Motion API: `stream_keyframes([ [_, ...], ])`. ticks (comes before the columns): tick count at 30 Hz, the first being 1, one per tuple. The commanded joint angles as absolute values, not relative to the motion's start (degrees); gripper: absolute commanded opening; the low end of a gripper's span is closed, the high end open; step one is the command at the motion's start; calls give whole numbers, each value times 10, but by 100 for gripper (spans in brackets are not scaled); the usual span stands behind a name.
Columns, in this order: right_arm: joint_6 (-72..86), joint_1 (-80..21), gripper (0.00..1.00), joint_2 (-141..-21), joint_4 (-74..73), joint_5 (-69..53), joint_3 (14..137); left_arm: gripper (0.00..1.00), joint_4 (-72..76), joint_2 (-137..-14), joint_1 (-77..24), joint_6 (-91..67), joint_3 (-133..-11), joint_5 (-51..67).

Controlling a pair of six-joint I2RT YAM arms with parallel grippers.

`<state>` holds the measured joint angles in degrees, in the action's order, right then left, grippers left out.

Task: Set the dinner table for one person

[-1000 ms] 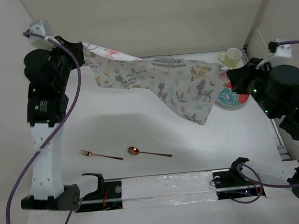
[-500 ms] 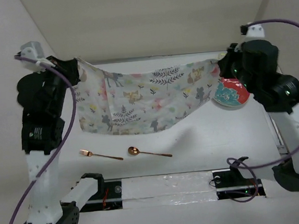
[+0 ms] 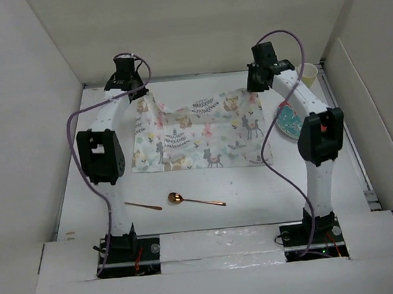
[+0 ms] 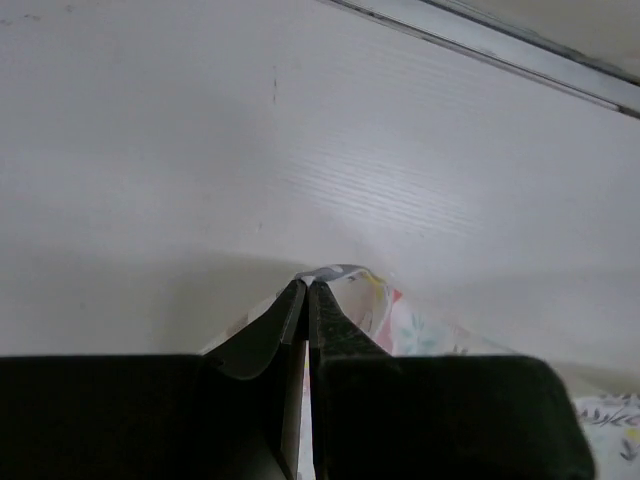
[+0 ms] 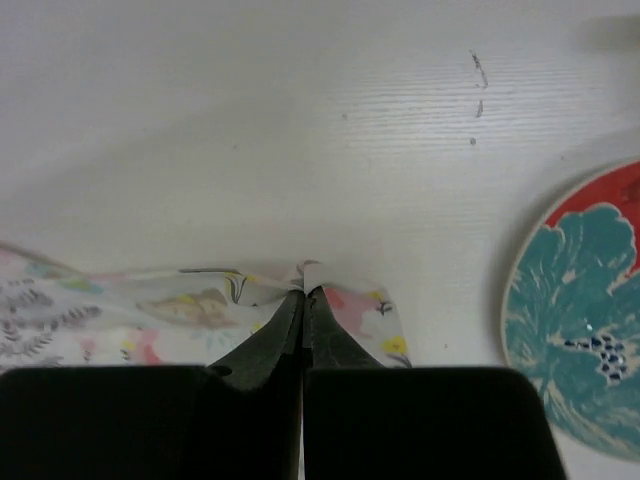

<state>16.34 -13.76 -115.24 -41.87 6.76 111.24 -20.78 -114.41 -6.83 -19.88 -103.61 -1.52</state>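
Note:
A pastel deer-and-leaf placemat (image 3: 199, 134) lies spread across the white dinner table (image 3: 255, 183), its far corners lifted. My left gripper (image 3: 139, 97) is shut on the far left corner of the placemat (image 4: 345, 285). My right gripper (image 3: 254, 87) is shut on the far right corner of the placemat (image 5: 340, 295). A copper spoon (image 3: 194, 200) lies near the front middle. A copper fork (image 3: 144, 206) lies left of it, partly hidden behind the left arm. A teal and red plate (image 3: 287, 120) sits right of the placemat, also seen as the plate (image 5: 580, 330). A pale yellow cup (image 3: 307, 75) stands at the far right.
White walls border the table on the left, back and right. A raised ledge runs along the right side (image 3: 350, 127). The arm bases (image 3: 123, 248) sit on the white strip at the near edge.
Both arms swung from the sides out to the far end of the table, carrying the placemat from hanging in the air down onto the tabletop, stretched flat between them.

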Motion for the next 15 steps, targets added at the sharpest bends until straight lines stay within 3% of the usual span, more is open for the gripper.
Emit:
stream_keyframes([
  [1,163,-118,0,-1235,-387,20,1218,0,-235,-1223,-62,-184,-1134,-60],
  [5,179,-106,0,-1327,-392,21,1335,0,-224,-1267,-51,-184,-1181,-69],
  [6,182,-101,7,-1358,-396,23,1382,9,-225,-1281,-51,-185,-1194,-60],
  [7,187,-101,42,-1374,-405,18,1403,22,-244,-1290,-44,-187,-1211,-56],
  [8,190,-94,60,-1385,-415,11,1422,38,-256,-1300,-39,-187,-1246,-54],
  [9,195,-94,71,-1390,-422,10,1435,61,-271,-1314,-39,-186,-1265,-53],
  [10,197,-94,81,-1383,-429,11,1428,66,-285,-1316,-39,-182,-1277,-58],
  [13,190,-100,84,-1300,-397,26,1320,68,-295,-1270,-39,-177,-1253,-62],
  [15,189,-107,80,-1234,-368,33,1233,61,-272,-1182,-39,-183,-1144,-45],
])
